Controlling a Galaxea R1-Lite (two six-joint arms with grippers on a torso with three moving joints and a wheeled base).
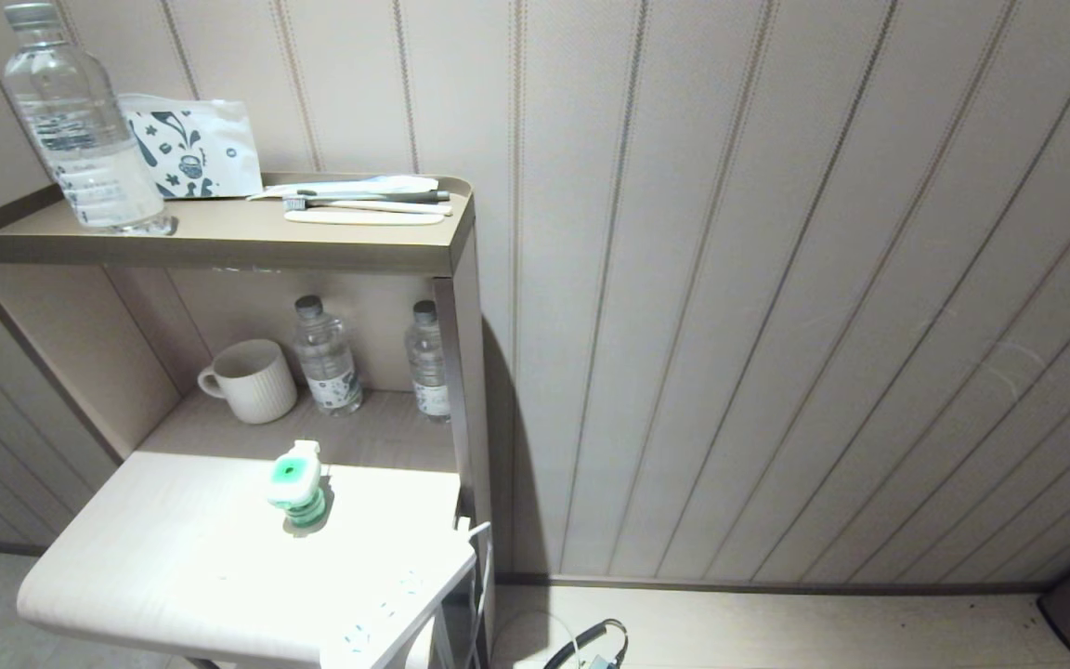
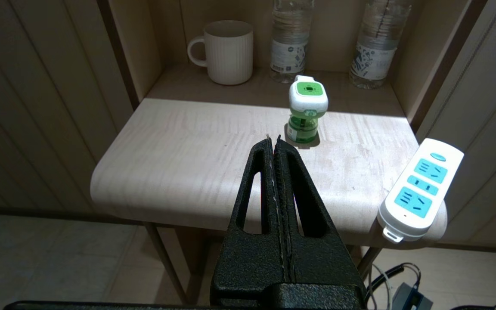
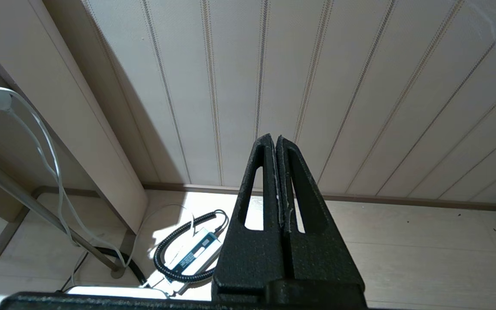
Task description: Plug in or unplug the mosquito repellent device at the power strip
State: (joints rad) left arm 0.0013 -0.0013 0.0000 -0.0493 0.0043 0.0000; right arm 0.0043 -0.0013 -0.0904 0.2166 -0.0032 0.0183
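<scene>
Green-centred and white-headed, the mosquito repellent device (image 2: 307, 111) stands upright on the pale wood tabletop (image 2: 187, 163), unplugged, its translucent green bottle resting on the surface. From my left wrist camera, the left gripper (image 2: 273, 143) has its fingers pressed together with nothing between them; the device sits just beyond the fingertips, near but apart. I see the power strip (image 2: 420, 189) lying flat at the table's corner, well apart from the device, overhanging the edge slightly, its three socket faces blue and all unoccupied.

My right gripper (image 3: 272, 140) is likewise closed and empty, facing the panelled wall (image 3: 317, 86) above the floor, where a coiled black cable and a white adapter (image 3: 192, 256) lie.

Behind the device, the open shelf recess holds a ribbed white mug (image 2: 226, 51) and two clear water bottles (image 2: 290, 38), each labelled, though I cannot read the print. On the upper shelf (image 1: 219, 237) I note a larger water bottle (image 1: 80, 121), a white patterned pouch (image 1: 193, 149) and a toothbrush (image 1: 368, 197). Whether the mug contains anything I cannot tell.
</scene>
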